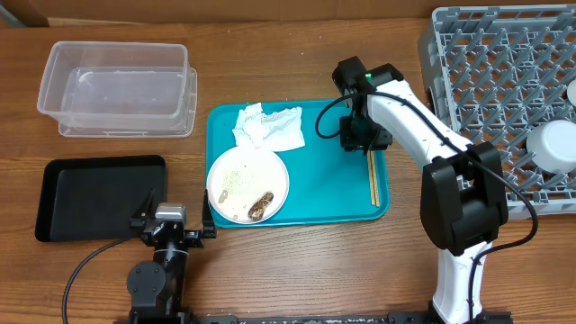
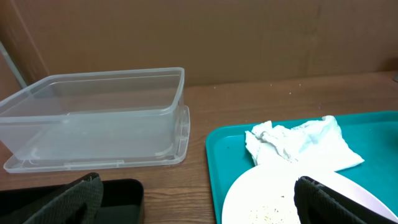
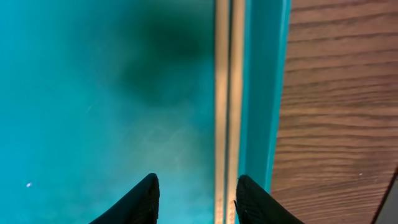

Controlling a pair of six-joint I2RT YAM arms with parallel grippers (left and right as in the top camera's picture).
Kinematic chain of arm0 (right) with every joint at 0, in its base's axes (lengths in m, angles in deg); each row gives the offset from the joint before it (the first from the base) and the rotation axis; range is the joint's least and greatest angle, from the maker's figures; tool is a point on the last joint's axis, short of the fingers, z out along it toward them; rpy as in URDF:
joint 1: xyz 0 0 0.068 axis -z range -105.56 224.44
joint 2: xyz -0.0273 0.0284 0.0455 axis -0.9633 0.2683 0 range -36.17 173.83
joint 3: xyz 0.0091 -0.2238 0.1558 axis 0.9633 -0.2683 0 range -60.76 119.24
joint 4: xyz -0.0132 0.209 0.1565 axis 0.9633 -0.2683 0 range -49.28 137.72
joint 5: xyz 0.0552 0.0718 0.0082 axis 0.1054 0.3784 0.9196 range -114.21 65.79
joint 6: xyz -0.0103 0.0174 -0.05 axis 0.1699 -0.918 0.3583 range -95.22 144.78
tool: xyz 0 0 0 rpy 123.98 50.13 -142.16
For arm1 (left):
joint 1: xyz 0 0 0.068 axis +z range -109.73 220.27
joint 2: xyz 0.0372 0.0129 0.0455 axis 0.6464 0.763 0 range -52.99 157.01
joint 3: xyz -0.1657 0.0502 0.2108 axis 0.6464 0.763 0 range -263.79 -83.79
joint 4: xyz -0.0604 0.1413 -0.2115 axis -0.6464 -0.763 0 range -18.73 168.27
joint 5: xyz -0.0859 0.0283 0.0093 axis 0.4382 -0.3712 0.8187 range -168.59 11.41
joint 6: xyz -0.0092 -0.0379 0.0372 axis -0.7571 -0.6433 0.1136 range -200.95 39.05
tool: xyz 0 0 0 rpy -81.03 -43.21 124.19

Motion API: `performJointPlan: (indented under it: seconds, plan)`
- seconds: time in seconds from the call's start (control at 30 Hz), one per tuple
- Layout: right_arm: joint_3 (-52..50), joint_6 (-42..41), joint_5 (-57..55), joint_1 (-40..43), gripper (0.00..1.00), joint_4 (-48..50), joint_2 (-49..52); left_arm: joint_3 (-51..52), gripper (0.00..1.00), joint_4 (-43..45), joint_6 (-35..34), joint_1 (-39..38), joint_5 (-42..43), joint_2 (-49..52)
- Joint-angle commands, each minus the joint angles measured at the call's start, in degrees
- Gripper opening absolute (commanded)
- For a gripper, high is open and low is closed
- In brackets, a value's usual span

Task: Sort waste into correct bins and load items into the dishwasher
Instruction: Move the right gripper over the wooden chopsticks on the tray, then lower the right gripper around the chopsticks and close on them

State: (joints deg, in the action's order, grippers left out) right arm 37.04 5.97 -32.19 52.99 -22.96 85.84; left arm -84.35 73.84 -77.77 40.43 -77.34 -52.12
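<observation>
At the far left of the wooden worktop (image 1: pixel 297 270) stands the clear plastic tub (image 1: pixel 117 85), with nothing visible inside it, and nearer the front edge lies the shallow black tray (image 1: pixel 99 196). The left fingers (image 2: pixel 81 199) hover high at that tray's right edge, spread wide with nothing between them; their camera looks across to the tub and the near corner of the teal serving tray (image 1: pixel 333 180). On the left part of that teal tray sits the flat white plate (image 1: pixel 270 175), carrying a scatter of rice grains (image 1: pixel 236 180) and a small brown lump (image 1: pixel 262 205) at its near rim. Just behind the plate lie the crumpled white napkins (image 1: pixel 268 128), touching or nearly touching its far edge. Along the teal tray's right rim lies the pair of chopsticks (image 1: pixel 373 178), side by side and parallel to the rim. The right fingers (image 3: pixel 140 202) are down over the far end of them, partly narrowed and astride the pair: one finger is against the chopsticks, while teal shows between them and the other, so they are not pinched. At the far right stands the grey dish rack (image 1: pixel 486 81), with a white round dish (image 1: pixel 551 144) set among its pegs near the right edge.
</observation>
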Motion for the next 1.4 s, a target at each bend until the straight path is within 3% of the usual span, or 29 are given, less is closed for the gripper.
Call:
performJointPlan:
  seconds: [0.0, 0.53, 1.37]
  plan:
    - [-0.1, -0.9, -0.9, 0.3, 0.42, 0.5, 1.6, 0.3, 1.0, 0.0, 0.5, 0.5, 0.2, -0.5]
    - [-4.6, 1.2, 0.3, 0.7, 0.4, 7.4, 1.8, 0.3, 1.0, 0.0, 0.5, 0.5, 0.2, -0.5]
    - [-4.9, 2.4, 0.5, 1.0, 0.4, 10.4, 2.0, 0.3, 1.0, 0.0, 0.5, 0.5, 0.2, -0.5]
